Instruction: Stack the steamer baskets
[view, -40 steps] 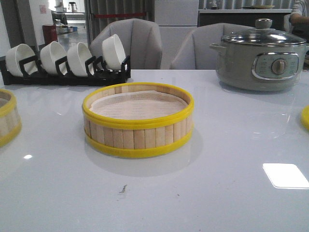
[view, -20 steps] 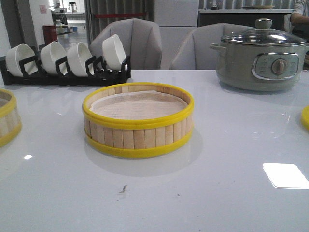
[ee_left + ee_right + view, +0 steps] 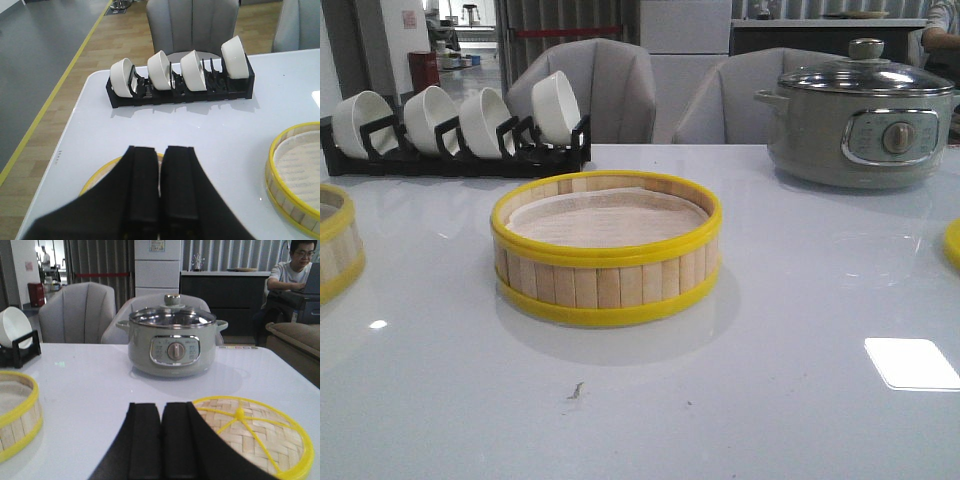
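White and glossy, the table (image 3: 800, 400) fills the front view, with grey padded chairs (image 3: 595, 90) set behind its far edge. On the far right of the table a grey cooking pot (image 3: 860, 125) with a glass lid is placed. Along the far left a black rack (image 3: 455, 155) is set, holding four white bowls (image 3: 557, 105) on edge.

At the middle of the table one steamer basket (image 3: 607, 250) is seen, round and shallow, with light wooden slats, yellow rims top and bottom, and a pale liner inside. A second steamer basket (image 3: 338, 255) is cut off by the left edge of the front view, well apart from the first. Nothing is stacked on either basket.

In the right wrist view a woven domed lid (image 3: 255, 435) with a yellow rim and knob is seen lying on the table just beside the right gripper (image 3: 161, 440). That gripper's two black fingers are pressed together with nothing between them.

In the left wrist view the left gripper (image 3: 160, 192) is likewise clenched on nothing, its fingers meeting above the yellow rim of the left-hand basket. Neither gripper is shown in the front view.
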{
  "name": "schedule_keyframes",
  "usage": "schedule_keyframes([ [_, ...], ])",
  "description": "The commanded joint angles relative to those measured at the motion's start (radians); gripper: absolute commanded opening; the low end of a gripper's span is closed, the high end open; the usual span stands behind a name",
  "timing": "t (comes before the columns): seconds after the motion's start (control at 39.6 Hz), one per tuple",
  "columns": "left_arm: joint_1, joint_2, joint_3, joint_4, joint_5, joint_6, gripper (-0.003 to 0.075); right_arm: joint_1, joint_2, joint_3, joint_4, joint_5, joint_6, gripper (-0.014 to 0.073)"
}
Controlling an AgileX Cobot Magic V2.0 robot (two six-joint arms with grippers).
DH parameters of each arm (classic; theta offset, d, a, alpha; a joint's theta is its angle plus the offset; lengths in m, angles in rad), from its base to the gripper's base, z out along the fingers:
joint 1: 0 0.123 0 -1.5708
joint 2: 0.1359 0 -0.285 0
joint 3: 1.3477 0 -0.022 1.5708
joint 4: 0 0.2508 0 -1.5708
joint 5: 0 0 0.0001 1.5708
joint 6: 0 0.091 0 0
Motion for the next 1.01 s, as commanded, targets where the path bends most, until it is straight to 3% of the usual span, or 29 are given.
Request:
schedule_keyframes([
  [0.0, -0.005, 0.003, -0.036, -0.004, -0.062, -0.001, 0.0085, -0.001, -0.021, -0.018, 0.017, -0.117, 0.034, 0.0066],
  [0.23, -0.005, 0.003, -0.036, 0.000, -0.030, -0.001, 0.0085, -0.001, 0.019, -0.197, 0.011, 0.094, 0.080, 0.0066],
  [0.35, -0.005, 0.003, -0.036, 0.000, -0.027, -0.001, 0.0085, -0.001, 0.180, -0.385, -0.028, 0.247, 0.056, 0.0066],
  [0.68, -0.005, 0.003, -0.036, 0.002, -0.025, -0.001, 0.0085, -0.001, 0.726, -0.733, -0.088, 0.339, 0.056, 0.0066],
  [0.98, 0.017, 0.003, -0.036, 0.002, -0.025, -0.001, 0.0085, -0.001, 0.804, -0.771, -0.073, 0.321, 0.056, 0.0066],
])
